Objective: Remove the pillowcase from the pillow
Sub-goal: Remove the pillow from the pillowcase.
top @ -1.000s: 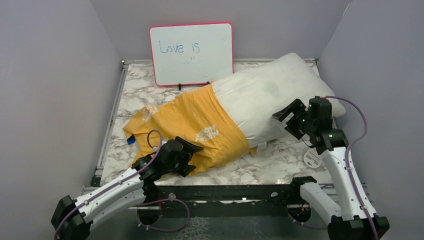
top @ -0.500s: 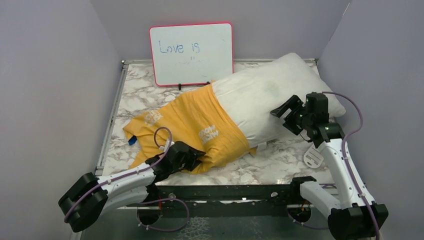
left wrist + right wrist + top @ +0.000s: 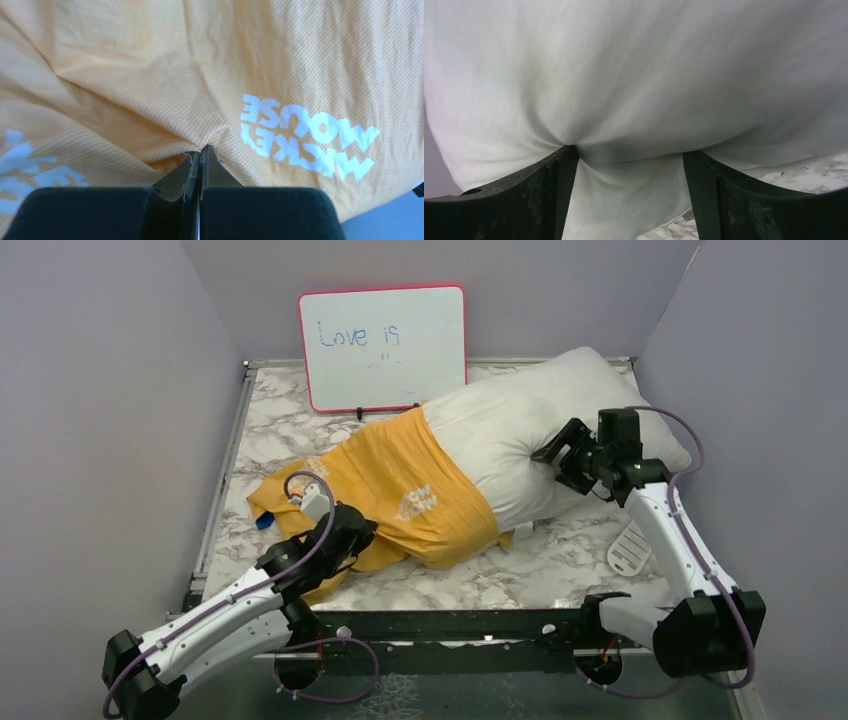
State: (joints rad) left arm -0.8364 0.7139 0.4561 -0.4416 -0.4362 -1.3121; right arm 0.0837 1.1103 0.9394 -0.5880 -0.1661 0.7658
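Yellow pillowcase (image 3: 400, 490) pinched by left claw (image 3: 201, 150); right claw (image 3: 629, 150) straddles pillow (image 3: 634, 75).

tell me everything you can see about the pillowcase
The pillowcase is soft, wrinkled yellow-orange fabric with white "Mickey Mouse" lettering; a bit of blue shows at its left end. It lies on the marble table, covering only the left part of the white pillow, with its emptied end slumped low. The left pincer is shut on a pinched fold of it.

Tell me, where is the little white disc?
In the top view, the disc lies on the table at the right, just in front of the pillow, beside the right arm.
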